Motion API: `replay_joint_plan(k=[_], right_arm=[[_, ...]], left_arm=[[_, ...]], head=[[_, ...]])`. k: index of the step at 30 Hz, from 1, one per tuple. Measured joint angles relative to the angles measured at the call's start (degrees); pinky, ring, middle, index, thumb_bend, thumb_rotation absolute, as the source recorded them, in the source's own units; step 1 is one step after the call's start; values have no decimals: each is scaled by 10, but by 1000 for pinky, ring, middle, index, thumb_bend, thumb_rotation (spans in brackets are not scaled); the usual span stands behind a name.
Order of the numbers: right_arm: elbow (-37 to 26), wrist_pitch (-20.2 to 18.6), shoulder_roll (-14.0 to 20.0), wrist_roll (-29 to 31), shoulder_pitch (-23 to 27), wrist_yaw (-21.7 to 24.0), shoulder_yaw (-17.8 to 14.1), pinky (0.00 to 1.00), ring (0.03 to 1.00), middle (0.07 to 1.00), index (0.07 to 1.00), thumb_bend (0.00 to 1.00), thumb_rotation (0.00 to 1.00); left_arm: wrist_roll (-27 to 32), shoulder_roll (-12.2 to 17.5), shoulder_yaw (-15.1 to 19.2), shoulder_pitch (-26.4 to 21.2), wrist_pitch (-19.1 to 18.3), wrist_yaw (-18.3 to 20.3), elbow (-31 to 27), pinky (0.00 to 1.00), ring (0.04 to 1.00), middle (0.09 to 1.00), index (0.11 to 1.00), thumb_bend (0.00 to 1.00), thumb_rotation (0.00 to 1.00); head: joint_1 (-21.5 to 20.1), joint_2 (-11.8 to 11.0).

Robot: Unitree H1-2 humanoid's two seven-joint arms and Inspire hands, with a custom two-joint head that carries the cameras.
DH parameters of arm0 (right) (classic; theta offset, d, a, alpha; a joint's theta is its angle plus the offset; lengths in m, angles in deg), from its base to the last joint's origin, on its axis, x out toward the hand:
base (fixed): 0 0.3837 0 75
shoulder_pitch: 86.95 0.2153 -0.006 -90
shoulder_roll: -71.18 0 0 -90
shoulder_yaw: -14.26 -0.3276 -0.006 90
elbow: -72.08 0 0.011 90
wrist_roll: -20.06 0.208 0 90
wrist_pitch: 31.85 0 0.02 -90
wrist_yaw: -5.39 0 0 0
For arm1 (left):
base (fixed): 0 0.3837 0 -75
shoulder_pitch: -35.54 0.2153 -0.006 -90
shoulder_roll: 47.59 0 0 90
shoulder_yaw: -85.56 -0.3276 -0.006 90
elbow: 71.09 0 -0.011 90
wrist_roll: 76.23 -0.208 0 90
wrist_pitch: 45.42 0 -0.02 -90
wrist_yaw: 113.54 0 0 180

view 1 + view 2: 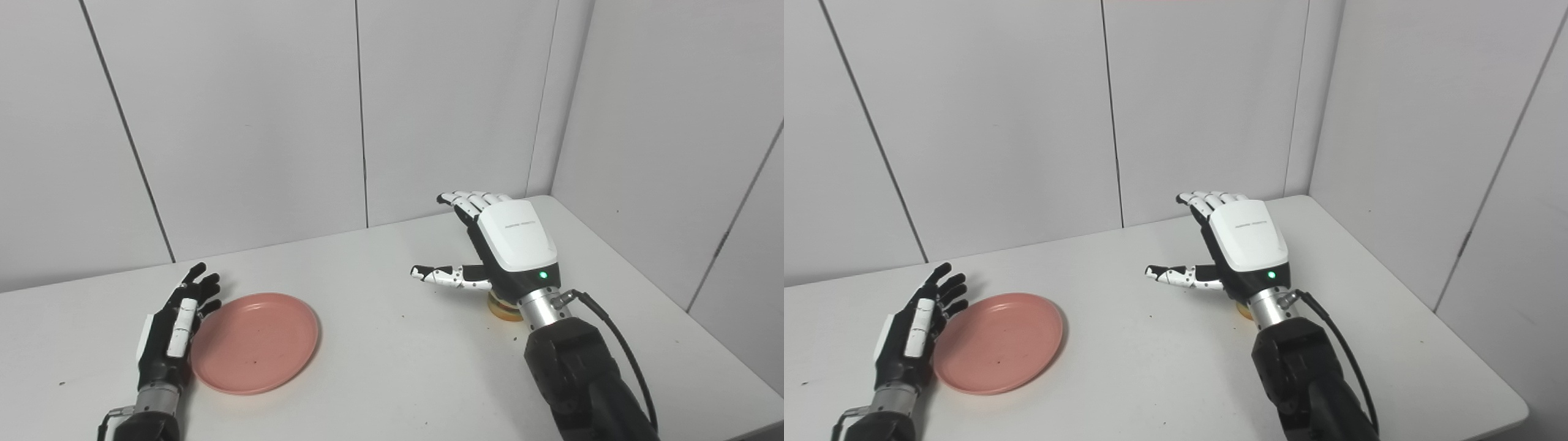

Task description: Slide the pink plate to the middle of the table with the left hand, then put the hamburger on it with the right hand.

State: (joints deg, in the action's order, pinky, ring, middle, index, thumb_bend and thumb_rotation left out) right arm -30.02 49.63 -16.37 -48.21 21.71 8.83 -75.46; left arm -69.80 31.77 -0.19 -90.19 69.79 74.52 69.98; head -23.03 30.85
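Observation:
The pink plate (254,342) lies flat on the white table (392,367), left of the middle. My left hand (177,321) is open, fingers apart, standing edge-on against the plate's left rim. My right hand (502,248) is open above the table on the right, fingers stretched away, thumb pointing left. The hamburger (503,308) sits on the table under the right wrist, mostly hidden; only its tan lower edge shows. In the right eye view the plate (998,350) and a sliver of the hamburger (1242,310) appear the same way.
Grey panelled walls (245,122) close the table at the back and on the right. The table's right edge (674,318) runs close beside the right arm. Small dark specks dot the tabletop.

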Motion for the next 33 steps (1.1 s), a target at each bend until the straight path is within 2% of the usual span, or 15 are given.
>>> replay_joint_plan(k=[5,13,19,33], right_arm=[[40,-20,18,-3,-6,-1,0,738,766,780,767,796,968],[80,-28,37,-3,-13,-1,3,739,763,779,766,815,983],[98,-45,46,-2,-13,-2,7,730,759,777,763,820,978],[142,-51,63,6,-10,-22,18,719,745,764,751,802,943]], left_arm=[[0,0,0,-4,1,1,7,806,845,821,839,929,843],[0,1,0,-7,1,2,14,808,842,817,842,919,841],[0,1,0,-7,1,3,13,803,844,828,845,927,851],[0,1,-1,-7,2,3,12,799,843,827,849,918,847]], head=[[-1,-3],[0,-4],[2,-3],[3,-1]])
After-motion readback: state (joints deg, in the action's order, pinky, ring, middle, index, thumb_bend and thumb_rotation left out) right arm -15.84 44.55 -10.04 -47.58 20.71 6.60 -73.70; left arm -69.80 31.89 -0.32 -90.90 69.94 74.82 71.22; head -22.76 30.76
